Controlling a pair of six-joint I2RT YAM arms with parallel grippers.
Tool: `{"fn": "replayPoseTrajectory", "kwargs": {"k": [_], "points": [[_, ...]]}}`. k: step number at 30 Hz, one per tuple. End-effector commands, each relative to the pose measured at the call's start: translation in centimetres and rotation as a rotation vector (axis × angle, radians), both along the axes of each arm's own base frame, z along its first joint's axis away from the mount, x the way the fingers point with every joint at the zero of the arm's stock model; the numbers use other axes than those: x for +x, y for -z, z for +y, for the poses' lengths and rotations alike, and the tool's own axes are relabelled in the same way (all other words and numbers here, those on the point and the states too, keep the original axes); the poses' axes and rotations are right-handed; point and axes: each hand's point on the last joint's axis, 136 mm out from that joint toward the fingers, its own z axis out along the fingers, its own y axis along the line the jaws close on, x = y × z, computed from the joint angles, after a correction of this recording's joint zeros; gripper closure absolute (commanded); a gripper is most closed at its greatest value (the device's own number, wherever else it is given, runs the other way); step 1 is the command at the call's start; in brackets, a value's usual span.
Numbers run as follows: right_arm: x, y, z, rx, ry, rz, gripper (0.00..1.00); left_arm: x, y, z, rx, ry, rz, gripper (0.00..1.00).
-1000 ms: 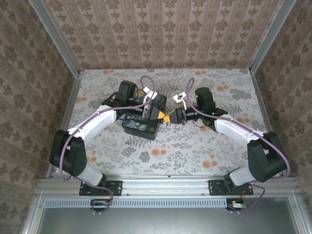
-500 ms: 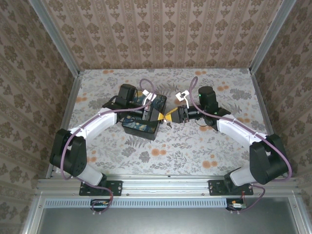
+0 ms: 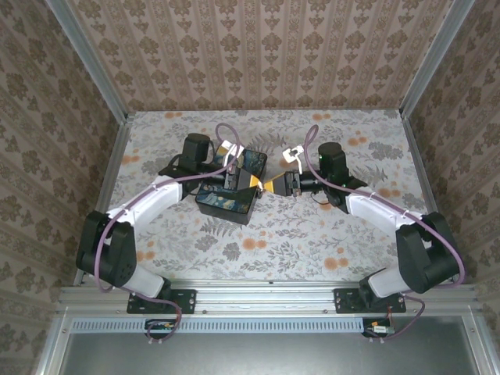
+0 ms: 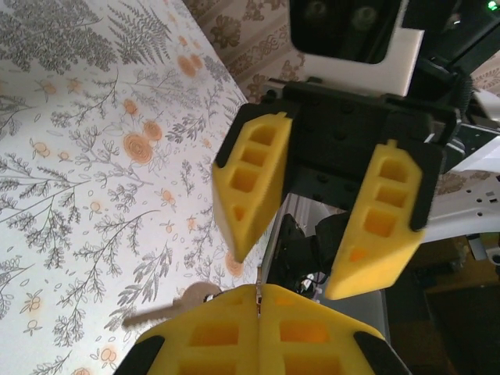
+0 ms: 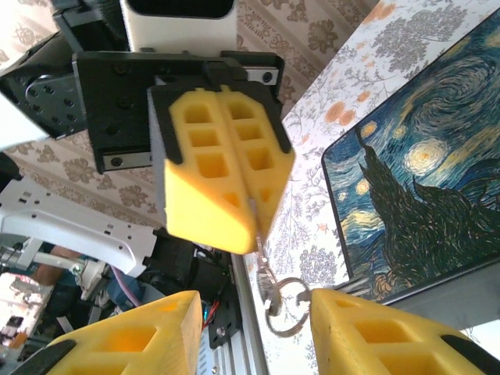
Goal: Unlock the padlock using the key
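Reaches in from the near-left corner with the left arm [image 3: 152, 199]: elbow out by the side wall, forearm slanting over the box [image 3: 223, 201] with the swirly blue lid. Mirrors this with the right arm [image 3: 375, 207], elbow wide, forearm angled back toward the middle. Points the left hand [image 3: 251, 186] rightward and the right hand [image 3: 273, 185] leftward, tip to tip and close together, just off the box's right edge.

Pinches the left hand's yellow fingers [image 5: 211, 156] fully together on the key [image 5: 263, 273]. Holds the right hand's fingers [image 4: 246, 180] partly apart, gripping nothing.

Works over a table [image 3: 312, 234] covered in a pale floral print of orange blossoms and grey ferns. Shut in on three sides by walls [image 3: 258, 55] of brown damask paper, and edged at the near side by a metal rail [image 3: 266, 301] carrying both bases.

Hangs the key from the pinched fingertips, long axis roughly in line with the left hand's fingers, free end toward the right hand's open gap, touching neither finger as far as can be told. Shows a blurred brass-coloured piece [image 4: 191, 301] beside the left fingertips in the left wrist view; key or padlock, cannot tell. Cannot place the padlock for sure: too small from above.
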Motion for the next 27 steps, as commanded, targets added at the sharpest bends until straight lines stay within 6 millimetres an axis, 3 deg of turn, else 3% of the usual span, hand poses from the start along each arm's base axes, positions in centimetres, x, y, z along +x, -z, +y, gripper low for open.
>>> {"fn": "replayPoseTrajectory", "kwargs": {"k": [1, 15, 27], "points": [[0.7, 0.0, 0.4, 0.017, 0.029, -0.010, 0.59, -0.3, -1.4, 0.1, -0.044, 0.010, -0.023, 1.00], [0.6, -0.2, 1.6, 0.024, 0.009, -0.021, 0.69, -0.1, -1.8, 0.4, -0.058, -0.004, -0.026, 1.00], [0.5, -0.5, 1.5, 0.054, 0.023, -0.035, 0.92, -0.3, -1.9, 0.5, -0.067, 0.002, -0.023, 1.00]]}}
